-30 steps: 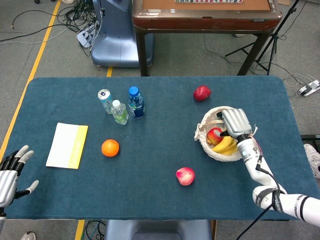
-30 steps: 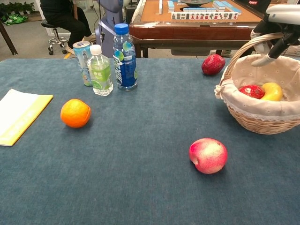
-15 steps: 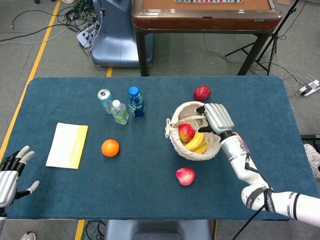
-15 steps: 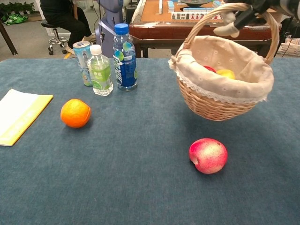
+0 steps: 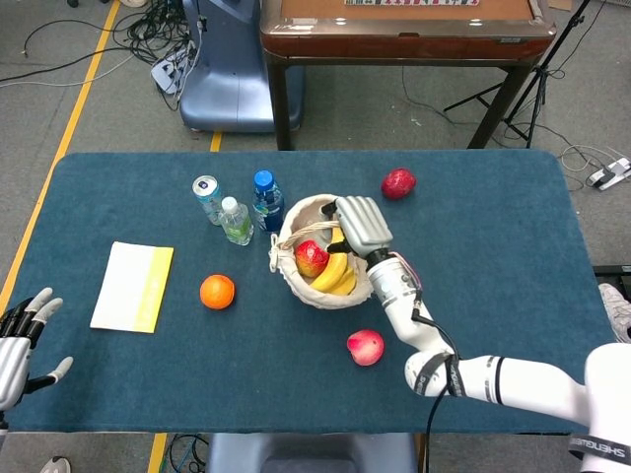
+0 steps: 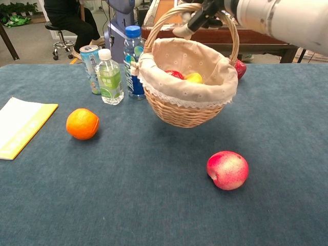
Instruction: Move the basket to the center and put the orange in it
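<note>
Your right hand point(image 5: 361, 223) has its fingers hooked around the handle of the basket point(image 6: 186, 82), and the basket hangs clear of the table point(image 5: 473, 246), tilted a little, with its shadow on the cloth beneath. It already carries a red fruit and a banana point(image 5: 337, 276) (so it will swing if you stop sharply). In the head view it sits just beside the blue bottle point(image 5: 267, 201), roughly over the middle of the table.

To finish this step well, bring the basket straight down rather than sliding it further toward the bottles, and let the base settle flat before you loosen your fingers; from the chest view I cannot tell how much room is left between the rim and the blue bottle, so keep a margin there. Put it down short of the pink apple point(image 6: 227, 169), which lies near and in front.

The orange point(image 5: 217, 292) rests on the cloth well to the left of the basket, between it and the yellow booklet point(image 5: 133, 286). Your left hand point(image 5: 22, 340) waits at the table's near left edge, fingers spread and holding nothing, farther from the orange than your right one.
</note>
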Tool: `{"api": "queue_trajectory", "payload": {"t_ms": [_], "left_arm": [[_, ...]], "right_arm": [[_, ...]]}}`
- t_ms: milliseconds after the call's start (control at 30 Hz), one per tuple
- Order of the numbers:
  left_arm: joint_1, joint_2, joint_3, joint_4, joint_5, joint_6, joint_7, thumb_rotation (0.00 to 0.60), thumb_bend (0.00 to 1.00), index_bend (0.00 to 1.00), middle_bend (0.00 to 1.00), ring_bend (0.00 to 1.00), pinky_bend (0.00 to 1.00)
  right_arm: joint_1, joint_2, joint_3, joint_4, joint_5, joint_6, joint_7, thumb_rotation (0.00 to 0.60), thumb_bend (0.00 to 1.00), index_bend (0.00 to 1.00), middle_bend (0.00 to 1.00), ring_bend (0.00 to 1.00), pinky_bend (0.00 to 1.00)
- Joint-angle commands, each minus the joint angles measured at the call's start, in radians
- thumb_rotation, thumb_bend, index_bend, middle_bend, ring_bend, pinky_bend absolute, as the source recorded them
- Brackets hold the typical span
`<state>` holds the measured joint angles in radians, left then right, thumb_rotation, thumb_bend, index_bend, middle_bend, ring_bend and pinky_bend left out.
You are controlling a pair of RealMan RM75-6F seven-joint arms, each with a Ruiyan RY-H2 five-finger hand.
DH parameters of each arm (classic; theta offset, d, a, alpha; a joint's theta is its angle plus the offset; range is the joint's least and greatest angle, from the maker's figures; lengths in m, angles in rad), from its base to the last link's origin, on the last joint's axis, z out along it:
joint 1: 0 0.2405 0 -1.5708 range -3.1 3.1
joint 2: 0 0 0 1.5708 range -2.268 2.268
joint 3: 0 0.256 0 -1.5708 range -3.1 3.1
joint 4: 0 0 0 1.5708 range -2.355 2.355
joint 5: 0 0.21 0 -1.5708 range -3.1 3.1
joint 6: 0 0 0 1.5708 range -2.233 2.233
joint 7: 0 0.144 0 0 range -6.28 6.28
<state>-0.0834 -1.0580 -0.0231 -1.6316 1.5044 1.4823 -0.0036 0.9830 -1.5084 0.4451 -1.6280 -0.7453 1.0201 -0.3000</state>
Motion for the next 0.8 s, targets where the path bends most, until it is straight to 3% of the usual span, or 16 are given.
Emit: {"api": "queue_trajectory", "payload": {"t_ms": [33,233,433,667,800], "left_arm": [[0.003,0.002,0.0,0.003,-0.001,0.003,-0.003,0.6,0.25,0.15,0.05,0.06,0.09],[0.004,0.004,0.0,0.009,0.001,0.004,-0.01,0.6,0.25,0.15,0.05,0.06,0.09],[0.007,0.002,0.0,0.015,0.0,0.005,-0.015,0.6,0.25,0.15,0.05,0.06,0.08],[0.003,0.0,0.0,0.023,-0.004,-0.006,-0.014,0.6,0.25,0.15,0.05,0.06,0.08],[-0.005,0.0,-0.003,0.026,-0.004,-0.016,-0.015,0.6,0.25,0.15,0.05,0.06,0.08]], "right_arm": [[0.03,-0.043,0.008,0.044,0.029,0.004,-0.016,0.6,0.28,0.78,0.65,0.76,0.91],[0.064,-0.098,0.01,0.107,0.056,-0.018,-0.008,0.6,0.26,0.7,0.58,0.69,0.85],[0.077,-0.107,-0.01,0.128,0.071,-0.061,-0.014,0.6,0.2,0.51,0.44,0.51,0.74],[0.078,-0.065,-0.03,0.109,0.068,-0.122,-0.008,0.6,0.18,0.2,0.21,0.23,0.38],[0.074,-0.025,-0.046,0.083,0.07,-0.136,-0.02,0.6,0.17,0.09,0.12,0.15,0.28]]}}
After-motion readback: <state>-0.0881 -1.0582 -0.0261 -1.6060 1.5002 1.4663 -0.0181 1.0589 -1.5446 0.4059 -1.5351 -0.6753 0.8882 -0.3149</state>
